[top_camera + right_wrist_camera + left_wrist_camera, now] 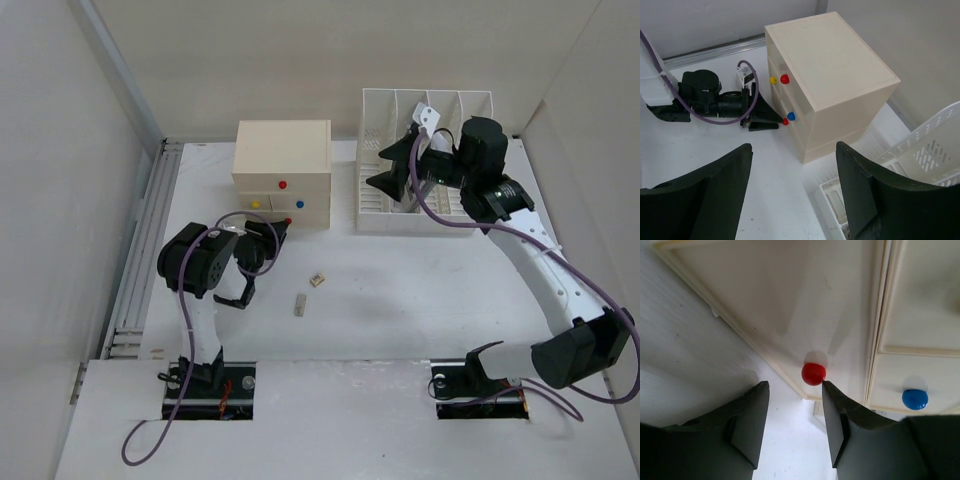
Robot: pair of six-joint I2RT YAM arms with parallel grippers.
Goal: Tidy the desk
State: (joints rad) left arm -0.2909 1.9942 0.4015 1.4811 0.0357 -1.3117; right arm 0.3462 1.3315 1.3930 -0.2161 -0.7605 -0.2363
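Near edge of bench [400, 300]: both arm bases bolted side by side.

Left arm: rises short from its base, folds over at the elbow, runs low and forward. Points left gripper [278, 228] at the front of the cream drawer box [283, 145]. Fingers [752, 420] spread, clamping nothing. Lower red knob [813, 374]: at tip level in the gap, just beside one finger; can't tell if touching. Blue knob [915, 399]: off to the side on the neighbouring drawer front.

Right arm: climbs from its base up the right side on a long white link, bends high, turns the wrist back toward the left. Holds right gripper [380, 167] over the left compartments of the white slotted rack [425, 95]. Fingers [715, 200] spread wide, nothing between them.

Mid bench: small tan block [317, 281] and small grey piece [299, 305], lying loose, near each other, apart from both grippers.

Further back: drawer box left of centre, yellow knob [255, 201] level with the blue one and upper red knob [283, 185] above them. Rack just right of it, narrow gap between.

Bench itself: matte white, flat, spans the whole enclosure floor, carries everything above. Metal rail [140, 270] along its left edge. Plain pale walls left, back [250, 60] and right.
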